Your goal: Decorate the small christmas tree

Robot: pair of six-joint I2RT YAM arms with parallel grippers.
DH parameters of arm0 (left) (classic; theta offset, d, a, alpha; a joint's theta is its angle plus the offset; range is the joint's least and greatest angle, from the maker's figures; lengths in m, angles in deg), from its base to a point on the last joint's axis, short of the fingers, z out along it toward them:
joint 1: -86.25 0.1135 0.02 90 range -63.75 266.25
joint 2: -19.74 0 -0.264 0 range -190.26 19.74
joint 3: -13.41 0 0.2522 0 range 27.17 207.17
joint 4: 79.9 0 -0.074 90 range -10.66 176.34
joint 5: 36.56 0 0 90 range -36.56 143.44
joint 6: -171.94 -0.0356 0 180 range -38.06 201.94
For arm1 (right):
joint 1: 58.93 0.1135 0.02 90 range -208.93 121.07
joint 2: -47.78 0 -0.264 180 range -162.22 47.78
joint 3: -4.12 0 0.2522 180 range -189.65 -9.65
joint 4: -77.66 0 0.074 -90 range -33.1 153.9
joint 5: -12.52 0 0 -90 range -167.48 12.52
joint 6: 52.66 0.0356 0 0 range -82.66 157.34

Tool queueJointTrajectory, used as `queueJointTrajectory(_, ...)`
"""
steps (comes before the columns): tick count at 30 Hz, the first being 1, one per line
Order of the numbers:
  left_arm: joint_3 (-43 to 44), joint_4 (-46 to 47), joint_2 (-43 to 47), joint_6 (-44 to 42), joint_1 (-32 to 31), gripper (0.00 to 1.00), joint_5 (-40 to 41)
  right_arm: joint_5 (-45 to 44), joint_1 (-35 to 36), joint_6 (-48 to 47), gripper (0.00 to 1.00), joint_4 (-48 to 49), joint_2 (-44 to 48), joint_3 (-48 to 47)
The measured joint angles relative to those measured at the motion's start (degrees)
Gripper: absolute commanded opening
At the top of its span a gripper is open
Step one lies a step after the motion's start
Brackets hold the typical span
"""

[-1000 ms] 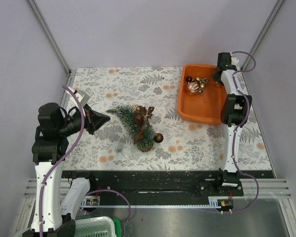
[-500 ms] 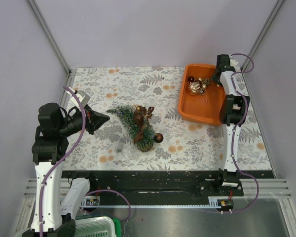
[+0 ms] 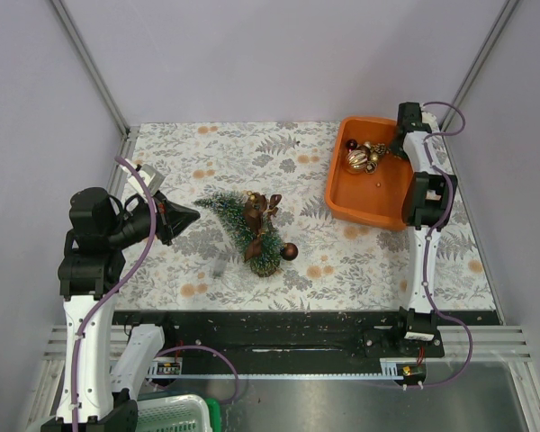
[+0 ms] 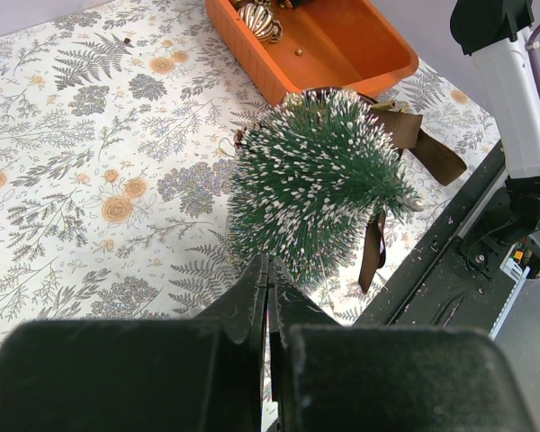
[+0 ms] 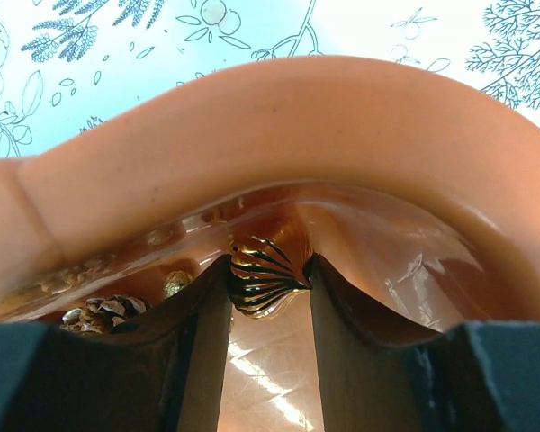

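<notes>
The tree (image 3: pixel 245 225) is laid on its side in the middle of the worktop (image 3: pixel 198 148). Its tip is turned to the left end effector (image 3: pixel 189 216) and its round base to the near edge. A brown bow (image 3: pixel 268 207) is seen on the tree, and a brown ball (image 3: pixel 290 251) is set just beside the base. The left end effector is shut tight with nothing in it, and it is pointed at the tree tip, near it but apart. The right end effector (image 5: pixel 270 270) is put down inside the orange tray (image 3: pixel 364 214) at the far right of the worktop. A gold ball (image 5: pixel 266 283) with dark stripes is seen between its fingers (image 5: pixel 193 360). The ball is touched on both sides, so it is gripped with the jaws partly open. A pine cone (image 5: pixel 103 310) is seen to the left of it in the tray. More shiny balls are piled at the far end of the tray.
</notes>
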Motion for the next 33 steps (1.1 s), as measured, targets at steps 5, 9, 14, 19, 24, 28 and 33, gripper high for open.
queueJointTrajectory(5,0.0,0.0,0.4,0.0,0.0,0.0,0.0,1.4,-0.1,0.4,0.34,2.0,2.7,4.8)
queueJointTrajectory(9,0.0,0.0,0.7,0.0,0.0,0.0,0.0,4.0,-0.1,1.0,0.31,4.4,8.3,14.1)
queueJointTrajectory(14,0.0,0.0,0.9,0.0,0.0,0.0,-0.1,8.2,-0.1,3.0,0.29,9.6,21.6,33.7)
queueJointTrajectory(19,0.0,0.0,1.0,0.0,0.0,0.0,-0.1,12.5,0.9,5.7,0.28,13.2,35.4,45.3)
queueJointTrajectory(24,-0.2,0.0,1.4,0.0,0.0,0.0,-0.4,15.9,4.8,7.3,0.27,17.0,48.9,56.0)
queueJointTrajectory(28,-0.2,0.0,1.8,0.1,0.0,0.0,-0.5,18.2,11.8,7.4,0.27,17.6,59.2,63.9)
queueJointTrajectory(33,-0.9,0.1,2.4,0.7,0.0,0.0,-0.6,21.7,22.0,7.5,0.26,15.3,74.2,71.9)
